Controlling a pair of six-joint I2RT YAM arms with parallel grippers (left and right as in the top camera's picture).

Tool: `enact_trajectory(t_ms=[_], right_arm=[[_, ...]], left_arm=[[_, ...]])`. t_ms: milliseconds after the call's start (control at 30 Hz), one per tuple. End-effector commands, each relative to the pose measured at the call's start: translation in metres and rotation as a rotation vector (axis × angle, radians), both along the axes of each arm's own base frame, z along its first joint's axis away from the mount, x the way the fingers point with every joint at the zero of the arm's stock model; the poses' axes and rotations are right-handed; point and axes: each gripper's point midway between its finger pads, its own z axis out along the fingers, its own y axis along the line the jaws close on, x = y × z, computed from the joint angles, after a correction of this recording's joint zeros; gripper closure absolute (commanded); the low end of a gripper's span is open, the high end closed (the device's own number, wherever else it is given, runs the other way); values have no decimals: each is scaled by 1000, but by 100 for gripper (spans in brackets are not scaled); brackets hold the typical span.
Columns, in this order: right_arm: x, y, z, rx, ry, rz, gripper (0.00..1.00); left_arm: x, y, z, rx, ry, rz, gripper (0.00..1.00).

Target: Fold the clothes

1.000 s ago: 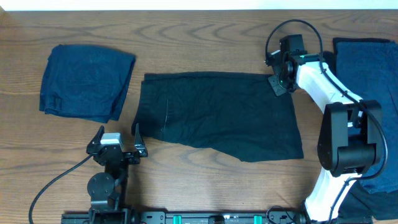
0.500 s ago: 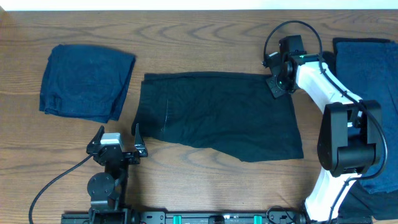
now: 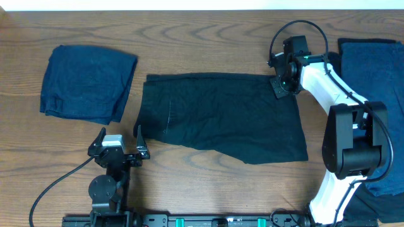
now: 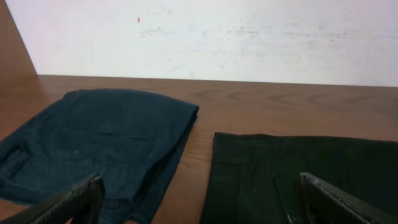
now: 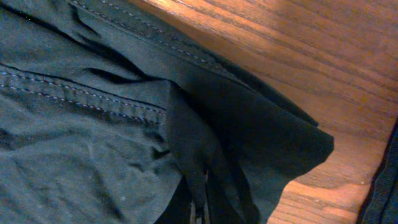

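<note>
the right pincer [image 3: 281, 83], pressed together on a corner of the black garment [image 3: 221, 116], has the cloth's long axis running leftward from it toward the left pincer [image 3: 118, 142], which sits spread and empty just short of the opposite near corner.

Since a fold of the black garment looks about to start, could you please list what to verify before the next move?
1. Right end effector shut on the far right corner of the flat black fabric garment: ok. The wrist view shows cloth bunched at its tips.
2. How many layers are in that grip: cannot tell.
3. Left end effector open and off the cloth: ok.
4. Black garment spread flat on the brown wooden table: ok, though its near edge runs slanted.
5. Folded navy blue fabric garment apart from the black one: ok.
6. Navy blue fabric pile on the right, apart from the black one: ok.
</note>
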Motion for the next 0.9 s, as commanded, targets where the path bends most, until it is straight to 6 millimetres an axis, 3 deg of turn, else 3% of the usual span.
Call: enact_trajectory(t_ms=[0,133,300,433,567,700,867], right_arm=[[-1,7,8,26,-14,-15,99],[-1,7,8,26,-15,-14,99],[-1,7,8,26,-17,-14,99],[0,7,9,27,-21,-15,99],[1,7,9,28,-25,-15,99],[1,7,9,28,-25,-15,99],[1,7,9,27,-25,-15,99]], left_arm=[[-1,1,-16,7,52,7,2],[0,1,-12,7,34,4,2],[-3,-26,23,-34,-47,-145,2],[-10,-27,53,-106,4,-143,2],[-9,-27,87,-82,125,-143,2],[10,-27,114,-36,338,-152,2],[46,-26,115,-15,693,-168,2]])
